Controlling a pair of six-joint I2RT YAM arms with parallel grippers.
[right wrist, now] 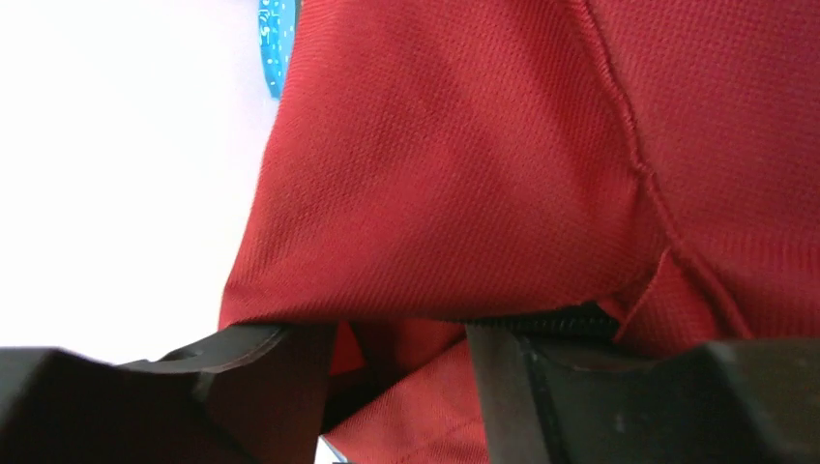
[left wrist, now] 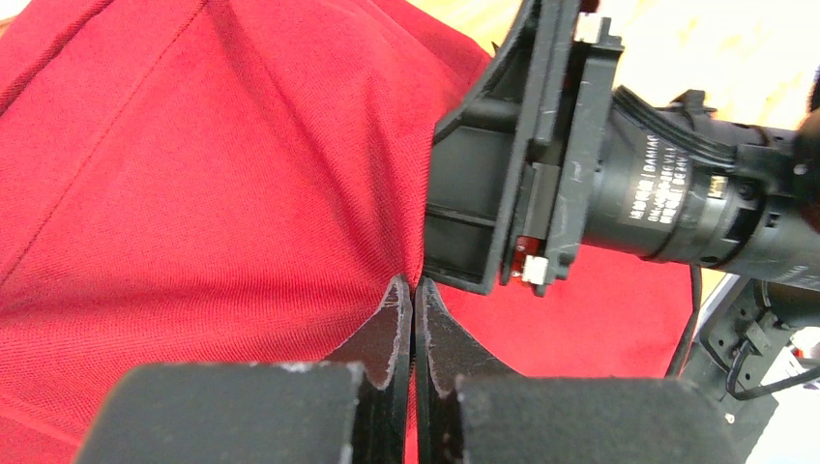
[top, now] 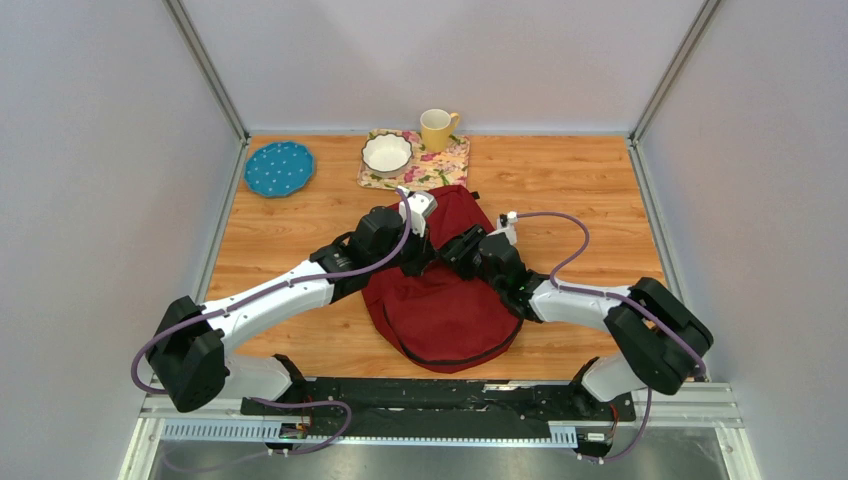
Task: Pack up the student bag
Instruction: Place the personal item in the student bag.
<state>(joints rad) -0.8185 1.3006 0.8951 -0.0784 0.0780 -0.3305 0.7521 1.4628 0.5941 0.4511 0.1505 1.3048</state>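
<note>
At the near edge, the two arm bases sat partly cut off by the frame. Both arms reached inward to meet over the student bag [top: 440,310]. The bag lay in the middle of the worktop [top: 580,190], a dark red mound with a black zipper line curving along its near side. Part of its middle was hidden under the two wrists, and its straps and any front pocket could not be made out. The left gripper [left wrist: 414,290] was clenched, its fingers pressed together on a pinch of the bag's fabric, and creases ran up to the tips. The right gripper [right wrist: 382,338] had its jaws apart and released. A fold of red cloth and a strip of black zipper edge hung between and across the fingers, though how far they touched was hard to tell. The left part of that wrist view was washed out to white. Farther back, well apart from the bag, a blue dotted plate [top: 279,168] lay at the far left. A white bowl [top: 387,153] sat on a floral mat [top: 445,165], with a yellow mug [top: 436,128] at the mat's far edge.
</note>
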